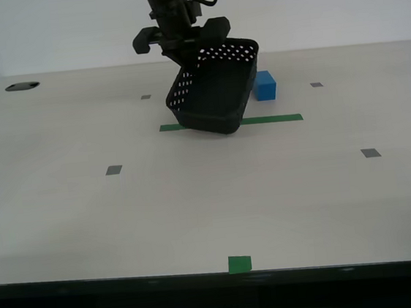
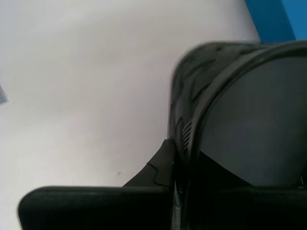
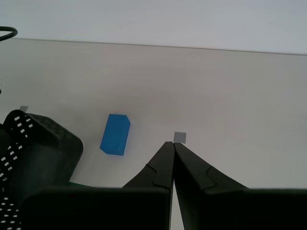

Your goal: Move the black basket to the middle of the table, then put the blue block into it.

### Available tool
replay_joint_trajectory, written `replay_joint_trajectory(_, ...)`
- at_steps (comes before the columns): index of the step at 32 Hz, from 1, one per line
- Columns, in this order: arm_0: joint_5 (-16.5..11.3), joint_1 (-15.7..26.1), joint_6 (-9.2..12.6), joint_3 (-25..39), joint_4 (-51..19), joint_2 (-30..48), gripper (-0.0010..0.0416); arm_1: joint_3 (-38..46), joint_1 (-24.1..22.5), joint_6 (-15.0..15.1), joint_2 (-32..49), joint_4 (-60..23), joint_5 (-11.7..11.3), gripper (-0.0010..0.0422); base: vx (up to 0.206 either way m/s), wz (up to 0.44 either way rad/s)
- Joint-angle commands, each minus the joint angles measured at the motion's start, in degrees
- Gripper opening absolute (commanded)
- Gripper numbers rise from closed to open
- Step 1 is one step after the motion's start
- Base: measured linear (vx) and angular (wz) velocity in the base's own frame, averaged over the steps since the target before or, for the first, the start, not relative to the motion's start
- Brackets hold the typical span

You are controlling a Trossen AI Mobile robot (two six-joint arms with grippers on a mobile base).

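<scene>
The black basket (image 1: 214,94) is held tilted near the table's far middle, its open side facing up and toward the exterior camera and its low edge at the green tape strip (image 1: 275,119). My second gripper (image 1: 189,51) is shut on the basket's upper rim, which shows close up in the second wrist view (image 2: 240,120) at the gripper (image 2: 176,148). The blue block (image 1: 264,85) sits on the table (image 1: 197,214) just behind the basket, on the exterior view's right. My first gripper (image 3: 173,143) is shut and empty, above the table, with the block (image 3: 115,134) and basket (image 3: 33,153) ahead of it.
Small grey square marks (image 1: 114,169) (image 1: 370,153) dot the tabletop. A green square (image 1: 239,264) sits at the near edge. A dark oval hole (image 1: 22,86) lies at the far corner on the exterior view's left. A pale wall stands behind the table.
</scene>
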Motion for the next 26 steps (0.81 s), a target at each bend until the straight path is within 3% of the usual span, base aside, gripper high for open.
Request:
replay_joint_trajectory(1,-0.15,0.07,0.0,0.04,-0.04,0.02,0.0,4.63,-0.57,0.04,2.89,-4.04,0.2,0.0,0.0,0.0)
replay_joint_trajectory(8,-0.15,0.07,-0.02,0.04,-0.04,0.02,0.0,4.83,-1.01,0.76,4.59,-5.57,0.15,0.001,0.0,0.0)
replay_joint_trajectory(12,-0.15,0.07,-0.02,0.04,-0.07,0.02,0.0,5.55,-0.92,2.03,4.59,-5.35,0.15,0.0093,0.0,0.0)
replay_joint_trajectory(13,-0.15,0.07,-0.02,0.04,-0.07,0.02,0.0,5.55,-0.94,1.77,4.59,-5.33,0.15,0.0138,0.0,0.0)
replay_joint_trajectory(17,-0.15,0.07,-0.02,0.04,-0.04,0.02,0.0,6.19,-0.94,1.33,4.59,-5.81,0.15,0.0238,0.0,0.0)
replay_joint_trajectory(20,-0.15,0.07,-0.02,0.04,-0.02,0.02,0.0,9.14,-0.61,1.36,4.35,-6.99,-0.94,0.0243,0.0,0.0)
replay_joint_trajectory(21,-0.35,0.24,0.0,0.04,0.22,0.72,0.0,8.22,-0.28,1.73,1.49,-6.25,-4.39,0.0225,0.0,0.0)
replay_joint_trajectory(22,-0.59,0.31,0.02,0.04,0.26,1.07,0.0001,8.24,-0.13,2.1,0.72,-6.23,-5.7,0.0218,0.0,0.0)
replay_joint_trajectory(23,-1.25,0.7,0.04,0.04,0.48,3.15,0.0,8.33,0.46,4.07,-2.32,-6.43,-9.31,0.0188,0.0,0.0)
replay_joint_trajectory(26,-4.94,2.47,0.17,0.26,1.01,7.58,0.0,8.33,1.86,5.77,-6.67,-6.67,-11.23,0.0129,0.0,0.0)
